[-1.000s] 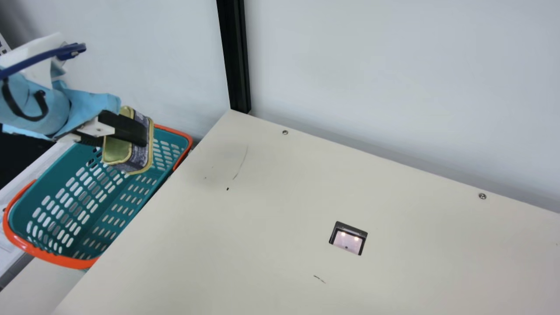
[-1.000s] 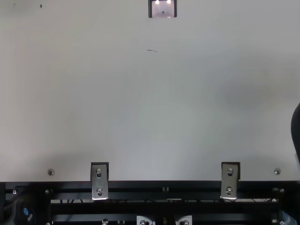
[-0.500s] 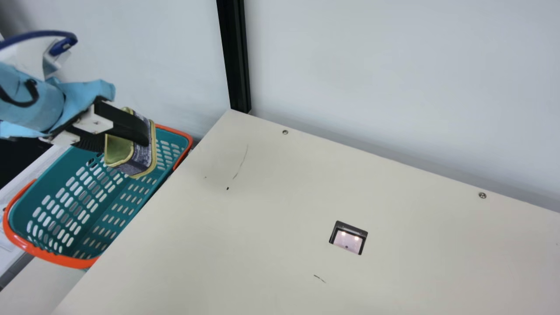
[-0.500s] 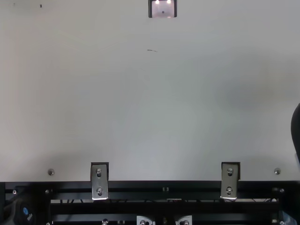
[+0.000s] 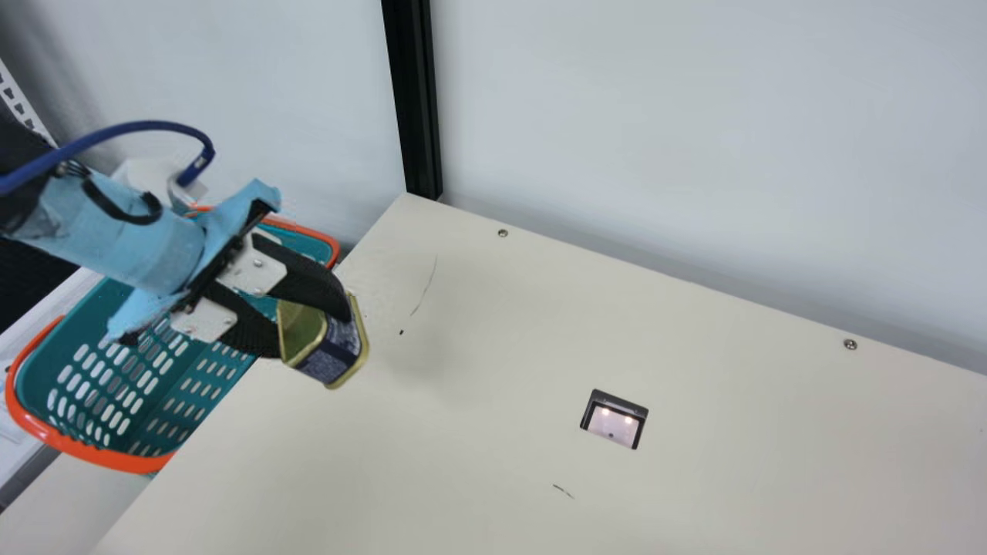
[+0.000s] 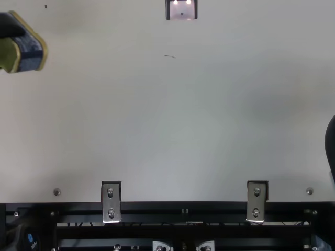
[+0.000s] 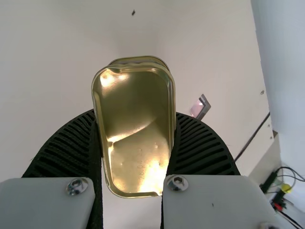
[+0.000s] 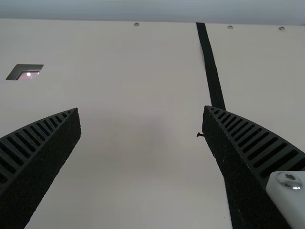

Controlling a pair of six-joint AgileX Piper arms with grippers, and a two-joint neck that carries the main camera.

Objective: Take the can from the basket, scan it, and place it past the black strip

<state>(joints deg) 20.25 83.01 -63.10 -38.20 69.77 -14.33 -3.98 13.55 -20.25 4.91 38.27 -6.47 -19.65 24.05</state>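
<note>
Clasping the dark-labelled, rounded-rectangular golden metal can (image 5: 331, 352), my black ribbed left gripper (image 5: 312, 333) has carried it from above the perforated teal plastic basket (image 5: 46, 356) to over the smooth cream table (image 5: 493, 370); my black ribbed right gripper (image 8: 141, 109) gapes wide.

- Black post (image 5: 412, 100): upright at a corner of the cream table (image 5: 478, 401)
- Pale wall (image 5: 694, 139): behind table
- Screws (image 5: 850, 344): near table's edge
- Dark scratches (image 5: 563, 491): on tabletop
- Cables (image 7: 290, 173): beyond table's edge

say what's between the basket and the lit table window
The can, held by the left pincer above the table, as the main view shows
</note>
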